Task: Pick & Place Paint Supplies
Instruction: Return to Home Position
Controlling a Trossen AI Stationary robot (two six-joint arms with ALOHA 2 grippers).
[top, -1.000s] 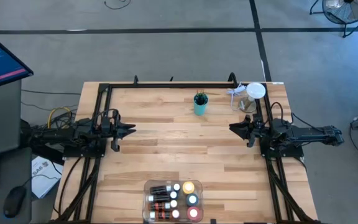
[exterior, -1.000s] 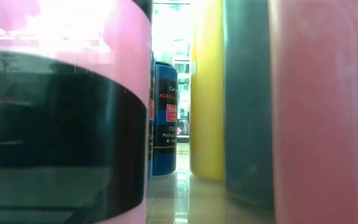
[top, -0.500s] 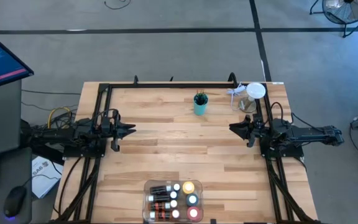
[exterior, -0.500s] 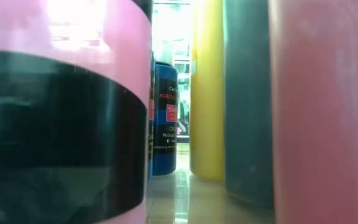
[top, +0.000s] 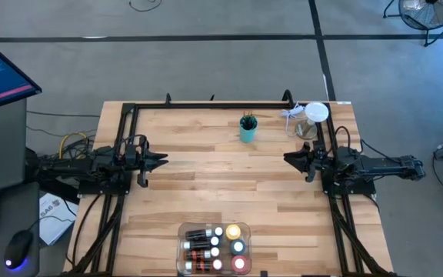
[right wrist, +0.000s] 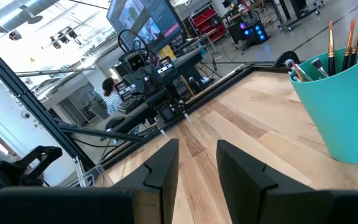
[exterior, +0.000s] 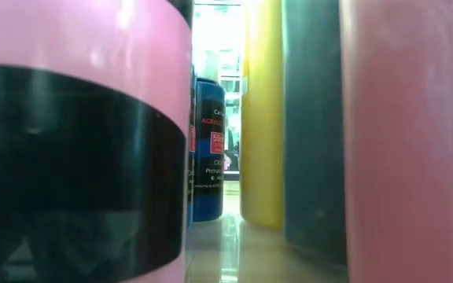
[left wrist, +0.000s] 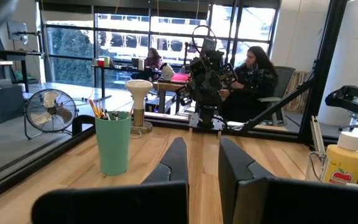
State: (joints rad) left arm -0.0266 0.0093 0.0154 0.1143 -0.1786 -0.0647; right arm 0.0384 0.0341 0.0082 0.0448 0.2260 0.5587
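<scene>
Paint bottles and tubes stand packed in a clear tray (top: 181,248) at the table's near edge; from above I see white caps on yellow, teal and red bottles. The low view looks right at them: a pink-and-black one (exterior: 77,141), a blue one (exterior: 208,149), a yellow one (exterior: 262,118). Paint brushes (right wrist: 340,37) stand in a teal cup (top: 248,131) near the far edge. My left gripper (top: 163,160) waits shut at the table's left side. My right gripper (top: 288,158) waits at the right side, slightly open with nothing between its fingers.
A black frame rail (top: 206,105) runs along the far edge and down both sides. A white-topped object (top: 316,114) and a clear item sit at the far right corner. Bare wooden tabletop (top: 221,185) lies between the two grippers.
</scene>
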